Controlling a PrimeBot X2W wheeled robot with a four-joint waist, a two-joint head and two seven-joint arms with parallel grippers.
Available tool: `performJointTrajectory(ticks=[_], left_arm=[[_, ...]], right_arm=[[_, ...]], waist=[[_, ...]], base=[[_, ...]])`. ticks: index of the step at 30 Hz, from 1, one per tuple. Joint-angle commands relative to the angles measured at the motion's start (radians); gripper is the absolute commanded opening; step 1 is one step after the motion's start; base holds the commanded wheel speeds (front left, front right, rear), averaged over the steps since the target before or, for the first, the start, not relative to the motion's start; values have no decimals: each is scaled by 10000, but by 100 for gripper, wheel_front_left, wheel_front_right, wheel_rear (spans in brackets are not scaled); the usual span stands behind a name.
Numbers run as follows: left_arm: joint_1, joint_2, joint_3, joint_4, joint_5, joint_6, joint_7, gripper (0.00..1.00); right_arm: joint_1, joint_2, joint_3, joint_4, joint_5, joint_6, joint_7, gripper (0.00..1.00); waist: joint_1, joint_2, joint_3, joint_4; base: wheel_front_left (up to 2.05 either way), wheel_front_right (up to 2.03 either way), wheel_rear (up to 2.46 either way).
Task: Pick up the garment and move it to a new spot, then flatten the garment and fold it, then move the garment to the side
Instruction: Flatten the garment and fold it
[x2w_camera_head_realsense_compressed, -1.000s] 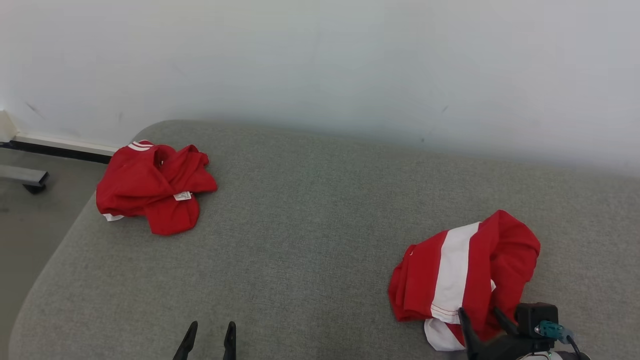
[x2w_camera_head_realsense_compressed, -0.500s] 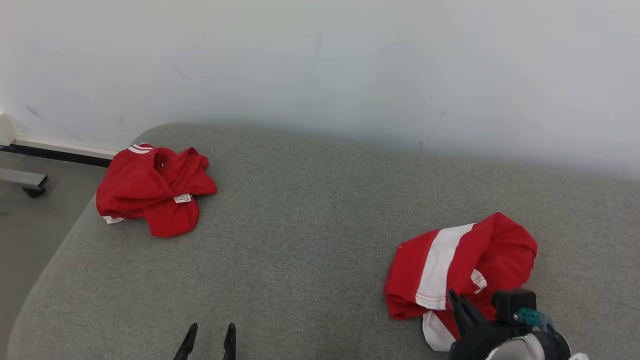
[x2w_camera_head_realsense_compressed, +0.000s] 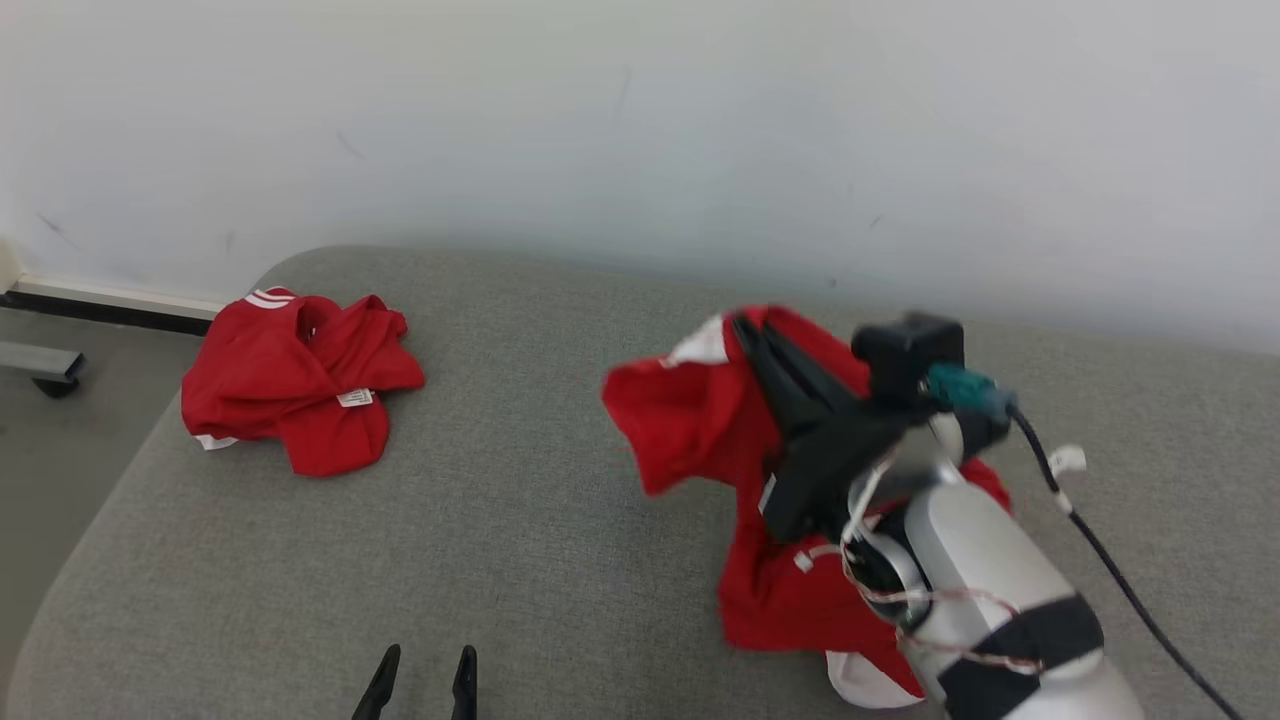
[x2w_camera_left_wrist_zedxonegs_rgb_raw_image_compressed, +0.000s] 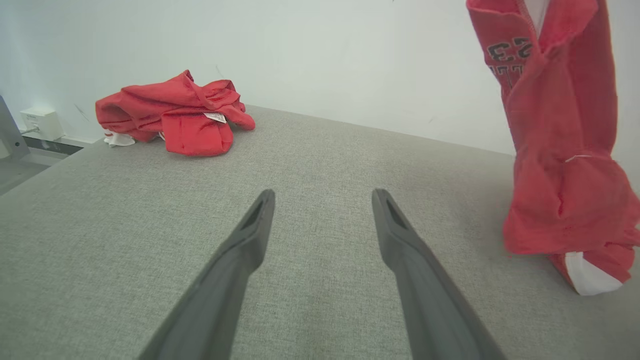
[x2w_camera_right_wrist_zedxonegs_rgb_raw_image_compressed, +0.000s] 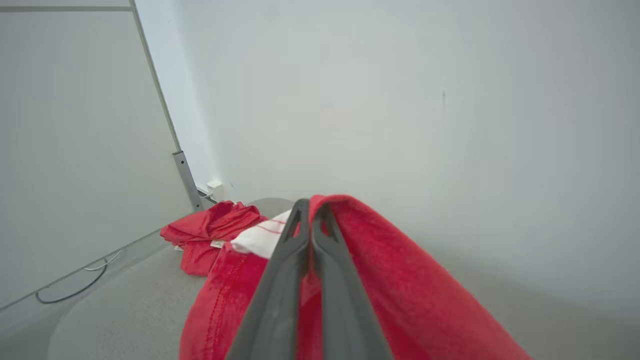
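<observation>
The garment (x2w_camera_head_realsense_compressed: 690, 420), red with white trim, hangs above the grey padded table (x2w_camera_head_realsense_compressed: 520, 520), its lower end still resting on the surface. My right gripper (x2w_camera_head_realsense_compressed: 748, 328) is shut on its upper edge, raised over the table's right half. In the right wrist view the closed fingers (x2w_camera_right_wrist_zedxonegs_rgb_raw_image_compressed: 280, 300) pinch red cloth (x2w_camera_right_wrist_zedxonegs_rgb_raw_image_compressed: 400, 280) that drapes to either side of them. From the left wrist the garment (x2w_camera_left_wrist_zedxonegs_rgb_raw_image_compressed: 555, 150) appears as a hanging column at the right. My left gripper (x2w_camera_head_realsense_compressed: 425, 665) stays open and empty low at the front edge, its fingers (x2w_camera_left_wrist_zedxonegs_rgb_raw_image_compressed: 250, 235) spread above bare fabric.
A second crumpled red garment (x2w_camera_head_realsense_compressed: 290, 385) lies near the table's far left corner, also visible from the left wrist (x2w_camera_left_wrist_zedxonegs_rgb_raw_image_compressed: 175, 110) and right wrist (x2w_camera_right_wrist_zedxonegs_rgb_raw_image_compressed: 210, 232). A white wall stands right behind the table. The floor drops away at the left, where a metal frame leg (x2w_camera_right_wrist_zedxonegs_rgb_raw_image_compressed: 187, 182) stands.
My right gripper closed on the garment, then lifted it up and toward the far left, from the near right corner. The left arm has not moved.
</observation>
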Motion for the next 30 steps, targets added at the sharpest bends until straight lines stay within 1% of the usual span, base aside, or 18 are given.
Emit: performJointTrajectory(ticks=[1, 7, 9, 12, 16, 21, 26, 30], left_arm=[[-27, 2, -34, -36, -15, -38, -34, 100], [-12, 3, -24, -91, -20, -12, -34, 100], [0, 3, -4, -110, -4, -13, -34, 100], [-2, 3, 16, -132, 8, -2, -34, 100], [-7, 3, 21, -167, -59, 46, -34, 100], [-19, 3, -5, -171, -108, 82, -34, 100], [-180, 3, 26, -199, -95, 82, -34, 100], [-229, 3, 28, -171, -51, 62, -34, 100]], right_arm=[[-486, -10, 198, 36, 176, -22, -180, 0], [-2272, -9, 961, -53, 815, -22, -943, 0], [-2741, -12, 1019, -112, 943, -22, -1306, 0], [-2954, -107, 804, -34, 1119, -22, -1616, 0], [-2308, -512, 340, 400, 1206, -22, -1278, 0], [-880, -1165, -143, 1074, 1030, -22, -534, 0], [420, -1670, -967, 1417, 447, -22, -141, 0], [1274, -1910, -1652, 1405, -106, -22, 180, 0]], waist=[[-1, -1, 28, 40], [-1, -1, 79, 126], [-1, -1, 95, 134], [-1, -1, 104, 132], [-1, -1, 140, 38], [-1, -1, 230, -162], [-1, -1, 359, -393], [-1, -1, 400, -516]], base=[[0, 0, 0], [0, 0, 0], [0, 0, 0], [0, 0, 0], [0, 0, 0], [0, 0, 0], [0, 0, 0], [0, 0, 0]])
